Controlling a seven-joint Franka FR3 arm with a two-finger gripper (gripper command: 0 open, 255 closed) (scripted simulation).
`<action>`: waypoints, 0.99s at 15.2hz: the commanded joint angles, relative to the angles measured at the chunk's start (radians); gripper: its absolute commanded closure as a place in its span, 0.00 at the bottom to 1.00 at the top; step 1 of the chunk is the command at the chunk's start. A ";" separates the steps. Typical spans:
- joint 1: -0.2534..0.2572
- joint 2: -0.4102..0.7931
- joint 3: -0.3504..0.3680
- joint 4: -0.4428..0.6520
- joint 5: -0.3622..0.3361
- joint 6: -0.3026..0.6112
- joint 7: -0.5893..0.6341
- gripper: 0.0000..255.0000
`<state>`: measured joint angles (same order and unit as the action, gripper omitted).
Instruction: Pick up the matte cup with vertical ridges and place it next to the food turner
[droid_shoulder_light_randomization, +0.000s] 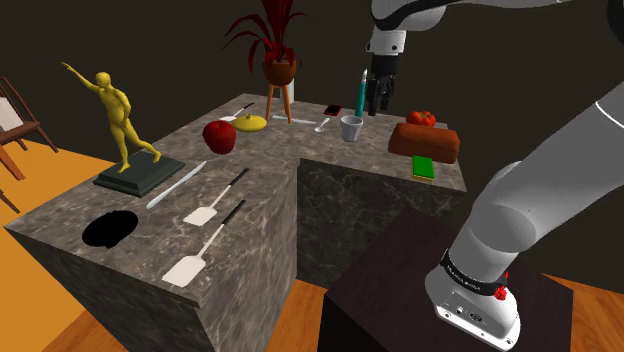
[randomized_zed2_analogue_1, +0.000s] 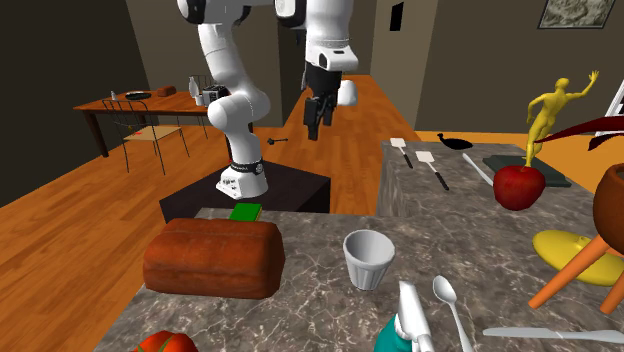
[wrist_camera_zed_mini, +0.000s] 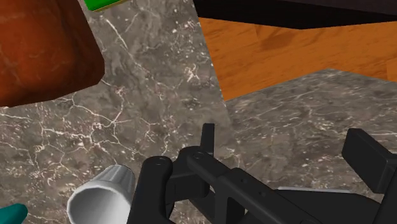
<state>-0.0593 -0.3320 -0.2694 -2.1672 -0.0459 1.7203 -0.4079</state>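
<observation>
Marbled counter (droid_shoulder_light_randomization: 270, 150) under grey cup (droid_shoulder_light_randomization: 351, 127) (upright)

Your cup (droid_shoulder_light_randomization: 351, 127): pale grey-white, vertical ridges. Surface (droid_shoulder_light_randomization: 262, 190): grey-brown marble, white veins. Hand (droid_shoulder_light_randomization: 378, 106): all black. Turner and second turner (droid_shoulder_light_randomization: 200, 214): white blades, black handles. Apple (droid_shoulder_light_randomization: 220, 135) red. Statue (droid_shoulder_light_randomization: 118, 110) yellow, dark base. Loaf (droid_shoulder_light_randomization: 424, 143) reddish brown. Block (droid_shoulder_light_randomization: 425, 167) green. Tube (droid_shoulder_light_randomization: 361, 93) teal. Floor (droid_shoulder_light_randomization: 290, 325) orange wood.
</observation>
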 joint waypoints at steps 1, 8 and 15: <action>-0.003 0.084 -0.029 0.054 0.012 0.023 -0.044 0.00; -0.035 0.373 -0.102 0.287 0.094 0.039 -0.195 0.00; -0.121 0.687 -0.123 0.607 0.205 -0.016 -0.325 0.00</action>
<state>-0.1656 0.3051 -0.3918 -1.6088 0.1410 1.7102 -0.7149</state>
